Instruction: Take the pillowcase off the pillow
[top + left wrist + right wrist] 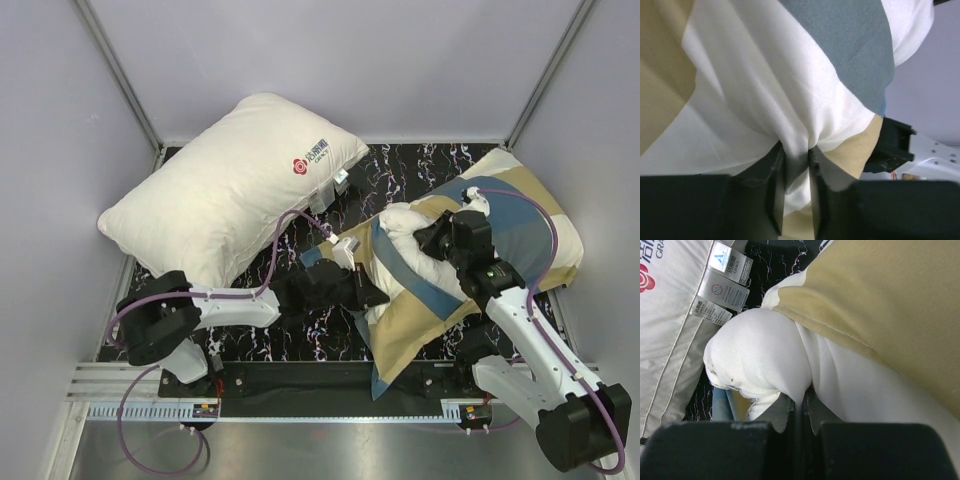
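The pillowcase [420,310], in teal, tan and cream checks, lies at the right of the table with its open end toward the middle. A plump white corner of the pillow [405,225] bulges out of that opening. My left gripper [362,280] sits at the opening's edge. In the left wrist view it [796,150] is shut on a gathered fold of the pillowcase [790,95], in its cream check. My right gripper [432,240] rests on top, just behind the bulge. In the right wrist view it [801,400] pinches white cloth at the base of the pillow [755,350] corner.
A second white pillow with a red logo [240,180] lies at the back left, its sewn labels [722,285] close to the exposed corner. The tabletop [400,170] is black marbled. Grey walls enclose three sides. A metal rail [300,410] runs along the near edge.
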`<state>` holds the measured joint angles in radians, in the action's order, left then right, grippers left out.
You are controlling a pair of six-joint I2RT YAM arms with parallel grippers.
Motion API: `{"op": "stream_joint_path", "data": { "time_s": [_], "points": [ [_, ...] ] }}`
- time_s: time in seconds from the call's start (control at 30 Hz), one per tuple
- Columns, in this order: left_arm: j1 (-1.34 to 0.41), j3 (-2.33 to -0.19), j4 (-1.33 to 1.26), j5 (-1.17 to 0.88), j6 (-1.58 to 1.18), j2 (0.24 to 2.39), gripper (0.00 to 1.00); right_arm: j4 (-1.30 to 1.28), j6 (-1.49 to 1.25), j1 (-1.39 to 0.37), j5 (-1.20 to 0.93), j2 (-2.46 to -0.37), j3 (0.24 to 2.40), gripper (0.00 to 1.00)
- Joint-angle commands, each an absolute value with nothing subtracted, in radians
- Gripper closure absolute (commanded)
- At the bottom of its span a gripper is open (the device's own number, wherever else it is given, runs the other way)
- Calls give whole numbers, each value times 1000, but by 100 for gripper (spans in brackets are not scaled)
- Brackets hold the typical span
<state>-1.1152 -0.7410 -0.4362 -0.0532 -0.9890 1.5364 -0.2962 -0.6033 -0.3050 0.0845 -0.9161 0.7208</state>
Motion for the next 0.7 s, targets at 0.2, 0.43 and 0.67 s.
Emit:
{"op": "stream_joint_path", "data": {
  "time_s": [0.2,0.43,0.67],
  "points": [
    [-973,-621,-675,-120,-1075,1459,100,-373,-514,-304,46,-899,765,100],
    [-795,-633,-468,-129,-963,1335,100,-497,-511,-429,26,-735,824,16],
    [-724,-666,-414,-152,-919,1312,100,-634,-571,-656,196,-690,851,0]
  ]
}}
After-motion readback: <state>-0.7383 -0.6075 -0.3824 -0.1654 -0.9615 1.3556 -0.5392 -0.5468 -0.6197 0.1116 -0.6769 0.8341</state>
